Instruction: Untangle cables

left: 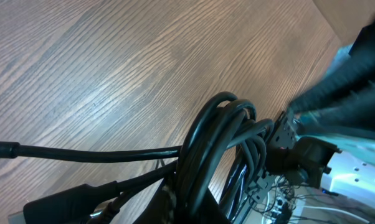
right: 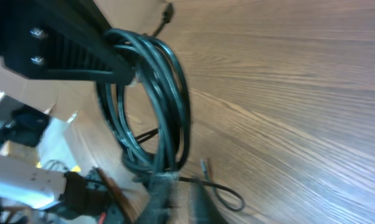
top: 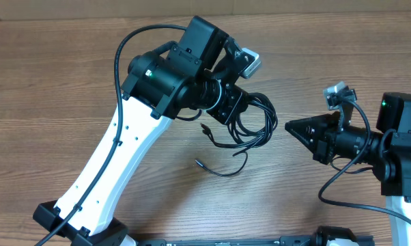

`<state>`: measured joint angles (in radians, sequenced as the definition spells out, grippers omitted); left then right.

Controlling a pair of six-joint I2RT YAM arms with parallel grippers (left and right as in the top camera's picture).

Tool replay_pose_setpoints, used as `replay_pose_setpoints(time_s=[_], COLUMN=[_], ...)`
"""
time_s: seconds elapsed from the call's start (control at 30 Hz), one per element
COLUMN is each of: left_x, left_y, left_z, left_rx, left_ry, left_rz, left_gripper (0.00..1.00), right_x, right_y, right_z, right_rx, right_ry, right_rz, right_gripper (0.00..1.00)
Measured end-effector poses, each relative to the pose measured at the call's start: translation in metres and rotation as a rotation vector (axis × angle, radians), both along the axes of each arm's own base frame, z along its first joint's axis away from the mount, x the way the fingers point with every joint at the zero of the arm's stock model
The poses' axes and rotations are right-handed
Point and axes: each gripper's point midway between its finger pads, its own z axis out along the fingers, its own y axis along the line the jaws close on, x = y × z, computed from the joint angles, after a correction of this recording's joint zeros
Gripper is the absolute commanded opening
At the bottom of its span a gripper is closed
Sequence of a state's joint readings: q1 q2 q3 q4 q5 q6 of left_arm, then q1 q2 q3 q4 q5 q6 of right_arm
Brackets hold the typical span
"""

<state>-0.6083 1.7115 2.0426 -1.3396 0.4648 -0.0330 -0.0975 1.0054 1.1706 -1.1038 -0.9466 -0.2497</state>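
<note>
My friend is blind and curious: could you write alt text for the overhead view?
The left gripper clamps a coiled bundle of thin black cables at the middle of a wooden table, loose plug-tipped strands trailing beside it. The right gripper points at the coil from the side, a little short of it.

Coiled black cables (left: 215, 146) bunch above the wood-grain table (left: 113, 62).

Left arm (top: 117, 147) far forward, jaws tight together; right arm (top: 391, 145) (wrist level, tip leftward) short of it, apart.
</note>
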Motion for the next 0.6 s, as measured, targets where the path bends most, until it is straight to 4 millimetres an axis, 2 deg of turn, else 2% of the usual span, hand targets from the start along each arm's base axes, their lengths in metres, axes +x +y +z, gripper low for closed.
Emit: replay_pose_setpoints(time_s=[0.23, 0.37, 0.5, 0.6], left_x=[-0.004, -0.011, -0.016, -0.018], left_y=[0.001, -0.009, -0.020, -0.025], left_z=[-0.001, 0.002, 0.008, 0.011], left_rx=[0.011, -0.015, -0.053, -0.074], left_ry=[-0.015, -0.027, -0.045, -0.051], left_rz=[-0.042, -0.094, -0.137, -0.152], left_gripper=[0.04, 0.04, 0.04, 0.04], right_x=[-0.003, -0.004, -0.005, -0.006], right_y=[0.005, 0.005, 0.005, 0.006], right_z=[0.005, 0.006, 0.005, 0.005], right_rx=[0.014, 0.013, 0.014, 0.014], right_ry=[-0.042, -0.051, -0.046, -0.045], right_rz=[0.048, 0.055, 0.060, 0.062], right_gripper=[0.57, 0.52, 0.28, 0.04])
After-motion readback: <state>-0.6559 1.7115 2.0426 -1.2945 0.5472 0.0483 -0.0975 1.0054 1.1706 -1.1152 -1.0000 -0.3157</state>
